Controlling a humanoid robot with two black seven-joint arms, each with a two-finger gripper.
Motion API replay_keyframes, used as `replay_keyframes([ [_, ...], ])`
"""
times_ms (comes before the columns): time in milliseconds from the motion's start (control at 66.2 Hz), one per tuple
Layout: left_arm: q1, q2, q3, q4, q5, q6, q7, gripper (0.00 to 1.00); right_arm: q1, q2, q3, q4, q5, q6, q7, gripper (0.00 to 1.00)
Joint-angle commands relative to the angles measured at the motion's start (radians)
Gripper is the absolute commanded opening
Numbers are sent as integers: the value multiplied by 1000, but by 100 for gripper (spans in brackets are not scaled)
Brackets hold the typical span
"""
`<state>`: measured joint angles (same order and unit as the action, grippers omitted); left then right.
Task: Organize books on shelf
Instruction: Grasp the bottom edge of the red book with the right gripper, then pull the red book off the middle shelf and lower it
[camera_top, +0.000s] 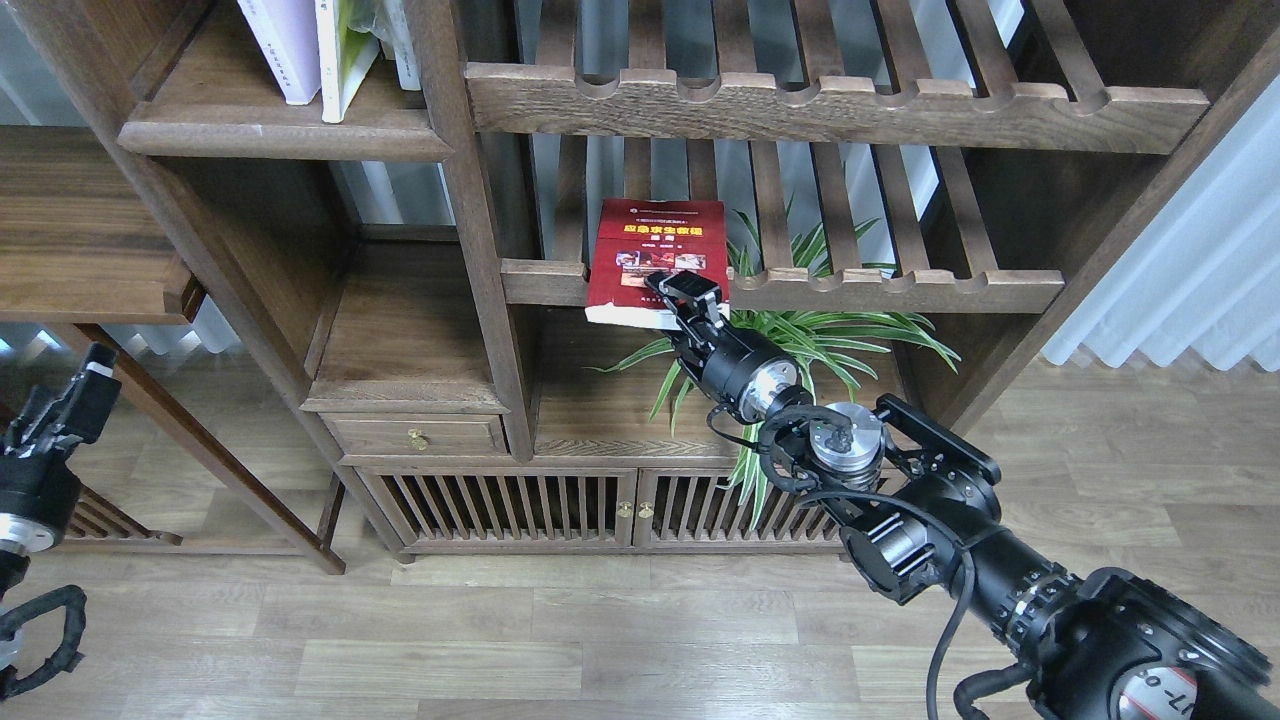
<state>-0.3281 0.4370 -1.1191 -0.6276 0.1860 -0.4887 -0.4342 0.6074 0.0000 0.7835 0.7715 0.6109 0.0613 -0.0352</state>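
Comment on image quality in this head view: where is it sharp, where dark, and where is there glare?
Head view: the dark red book and right gripper are sharp; the recesses of the bookcase are shadowed; the curtain at right is bright, nearly washed out; straight rails bow slightly toward the edges.

Glossy paper cover on dark red book (655, 250), matt dark-brown wooden shelf (280, 125), rough-grained slatted rack (830, 110), smooth wood-look floor (600, 640)
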Motion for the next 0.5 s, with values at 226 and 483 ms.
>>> replay_keyframes([
  [226, 12, 3, -53, -1, 0, 0, 0, 100, 0, 0, -46, 3, 7, 29, 46, 9],
  [483, 18, 5, -61, 2, 0, 0, -1, 100, -11, 0, -41, 28, 15, 107, 61, 5],
])
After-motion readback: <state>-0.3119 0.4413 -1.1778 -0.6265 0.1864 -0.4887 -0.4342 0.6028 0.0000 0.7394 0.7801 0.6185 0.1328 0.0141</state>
